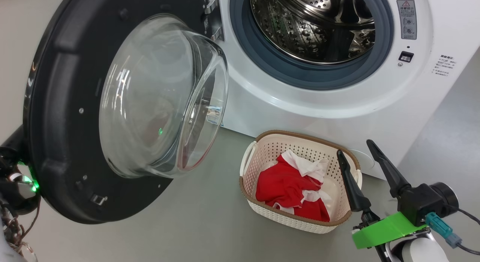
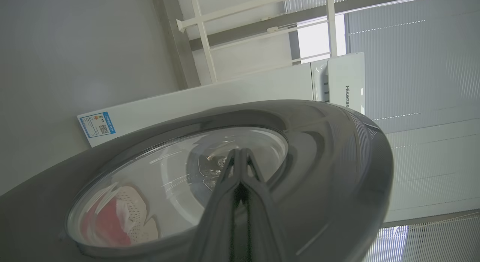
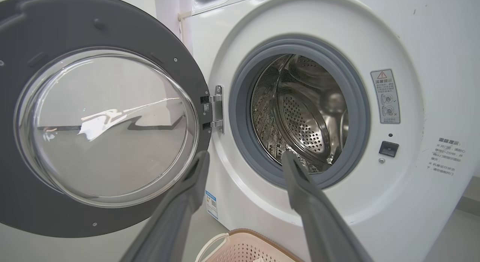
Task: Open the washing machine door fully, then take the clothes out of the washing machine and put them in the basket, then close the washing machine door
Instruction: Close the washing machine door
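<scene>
Red clothes (image 1: 288, 187) with white trim lie crumpled in basket (image 1: 300, 220).

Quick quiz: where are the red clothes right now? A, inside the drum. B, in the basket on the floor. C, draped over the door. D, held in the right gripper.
B: the red clothes lie inside the basket, which stands on the floor in front of the washing machine.

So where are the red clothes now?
The clothes lie in the basket before the washer, low in the head view, left of the right end effector.
</scene>
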`<state>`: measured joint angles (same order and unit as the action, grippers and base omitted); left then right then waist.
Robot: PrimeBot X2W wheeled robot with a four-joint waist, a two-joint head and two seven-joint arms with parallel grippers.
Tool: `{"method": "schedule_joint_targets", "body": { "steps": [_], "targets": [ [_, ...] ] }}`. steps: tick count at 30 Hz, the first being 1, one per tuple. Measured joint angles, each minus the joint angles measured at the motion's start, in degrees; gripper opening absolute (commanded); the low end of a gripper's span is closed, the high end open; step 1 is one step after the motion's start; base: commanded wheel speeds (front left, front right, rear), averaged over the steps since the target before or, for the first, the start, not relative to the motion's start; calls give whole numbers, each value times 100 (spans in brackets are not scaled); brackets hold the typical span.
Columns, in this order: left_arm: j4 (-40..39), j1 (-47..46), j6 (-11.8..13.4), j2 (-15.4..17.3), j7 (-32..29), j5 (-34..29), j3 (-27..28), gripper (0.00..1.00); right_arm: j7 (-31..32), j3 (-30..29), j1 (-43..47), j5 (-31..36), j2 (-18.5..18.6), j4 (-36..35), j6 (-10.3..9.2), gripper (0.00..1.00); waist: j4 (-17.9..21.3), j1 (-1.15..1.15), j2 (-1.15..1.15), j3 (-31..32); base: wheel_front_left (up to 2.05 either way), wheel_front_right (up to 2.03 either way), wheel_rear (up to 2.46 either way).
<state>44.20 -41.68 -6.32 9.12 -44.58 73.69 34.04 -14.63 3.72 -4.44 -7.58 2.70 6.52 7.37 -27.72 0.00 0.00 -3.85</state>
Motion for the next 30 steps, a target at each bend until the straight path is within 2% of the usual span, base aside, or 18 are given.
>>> {"method": "schedule_joint_targets", "body": {
  "steps": [5, 12, 19, 30],
  "targets": [
    [-927, 367, 226, -316, -204, 141, 42, 0, 0, 91, -148, -19, 3, 7, 0, 100, 16, 0, 0, -22, 0, 0, 0],
    [-2325, 1020, 709, -691, -450, 438, 14, 0, -1, 114, -162, -96, 7, 67, 0, 100, 83, 0, 0, -54, 0, 0, 0],
    [-3207, 1481, 1156, -731, -322, 936, -366, 0, 0, 115, -177, -97, 12, 91, 0, 100, 132, 0, 0, -78, 0, 0, 0],
    [-4069, 2178, 1414, -737, 270, 1717, -1386, 0, -1, 92, -224, -149, 14, 97, 0, 100, 277, 0, 0, -82, 0, 0, 0]
  ]
}}
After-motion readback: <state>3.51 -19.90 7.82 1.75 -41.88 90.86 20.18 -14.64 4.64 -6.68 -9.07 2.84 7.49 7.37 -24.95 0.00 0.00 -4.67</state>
